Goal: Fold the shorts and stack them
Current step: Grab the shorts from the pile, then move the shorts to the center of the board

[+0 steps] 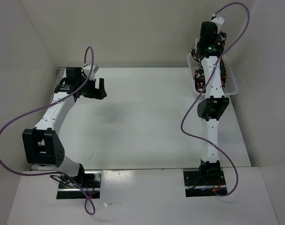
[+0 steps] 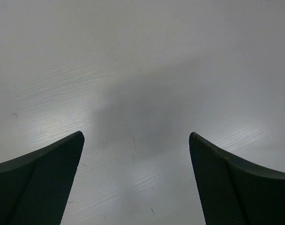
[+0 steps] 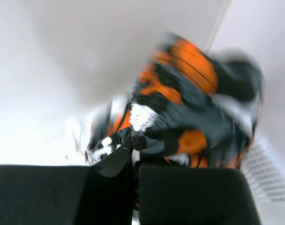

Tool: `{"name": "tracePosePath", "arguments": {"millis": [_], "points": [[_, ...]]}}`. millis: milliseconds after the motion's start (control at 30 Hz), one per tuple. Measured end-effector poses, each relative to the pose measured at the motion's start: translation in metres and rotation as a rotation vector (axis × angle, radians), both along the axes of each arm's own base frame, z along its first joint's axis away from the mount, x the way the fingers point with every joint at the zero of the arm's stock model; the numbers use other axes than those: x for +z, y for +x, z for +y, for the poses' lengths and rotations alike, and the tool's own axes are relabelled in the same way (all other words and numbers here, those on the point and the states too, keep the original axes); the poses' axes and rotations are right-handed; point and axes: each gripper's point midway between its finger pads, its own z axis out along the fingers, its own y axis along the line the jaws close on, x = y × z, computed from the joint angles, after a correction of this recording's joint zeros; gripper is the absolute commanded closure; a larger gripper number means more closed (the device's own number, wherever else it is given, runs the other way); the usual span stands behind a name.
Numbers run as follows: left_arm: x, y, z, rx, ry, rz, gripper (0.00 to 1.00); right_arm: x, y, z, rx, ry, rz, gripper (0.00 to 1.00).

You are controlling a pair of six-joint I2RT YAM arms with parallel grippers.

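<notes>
The shorts [image 3: 189,103], in an orange, black, grey and white blotchy print, hang bunched and blurred in front of my right gripper [image 3: 135,154]. Its jaws are shut on a fold of the fabric. From above, the right arm reaches over the white mesh basket [image 1: 230,84] at the back right. Bits of the shorts [image 1: 197,74] show beside the arm, and the fingers themselves are hidden under the wrist. My left gripper [image 1: 96,88] hovers over the bare table at the back left. Its jaws [image 2: 135,140] are wide open with nothing between them.
White walls close in the table on the left, back and right. The basket's mesh wall [image 3: 266,178] shows at the lower right of the right wrist view. Purple cables loop off both arms.
</notes>
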Motion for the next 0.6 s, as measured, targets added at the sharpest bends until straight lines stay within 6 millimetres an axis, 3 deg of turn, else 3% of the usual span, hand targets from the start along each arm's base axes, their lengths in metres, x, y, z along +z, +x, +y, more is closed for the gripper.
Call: {"name": "tracePosePath", "arguments": {"millis": [100,167,233,300,333,433,500,600], "points": [[0.017,-0.001,0.008,0.015,-0.011,-0.051,0.01,0.109,-0.032,0.008,0.002,0.013,-0.207,1.00],[0.024,-0.003,0.020,0.038,-0.022,-0.075,0.01,0.188,-0.065,0.039,0.067,0.039,-0.371,1.00],[0.030,-0.006,0.036,0.072,-0.033,-0.093,0.01,0.257,-0.108,0.096,0.197,0.081,-0.512,1.00],[0.035,-0.012,0.050,0.105,-0.036,-0.112,0.01,0.306,-0.154,0.168,0.398,0.146,-0.617,1.00],[0.036,-0.016,0.057,0.124,-0.035,-0.119,0.01,0.323,-0.177,0.208,0.526,0.183,-0.648,1.00],[0.044,-0.030,0.063,0.145,-0.029,-0.147,0.01,0.341,-0.224,0.292,0.828,0.270,-0.673,0.99],[0.050,-0.039,0.064,0.152,-0.026,-0.172,0.01,0.335,-0.232,0.320,0.922,0.308,-0.647,0.99],[0.061,-0.053,0.075,0.188,-0.016,-0.213,0.01,0.300,-0.217,0.347,0.967,0.341,-0.545,0.99]]}}
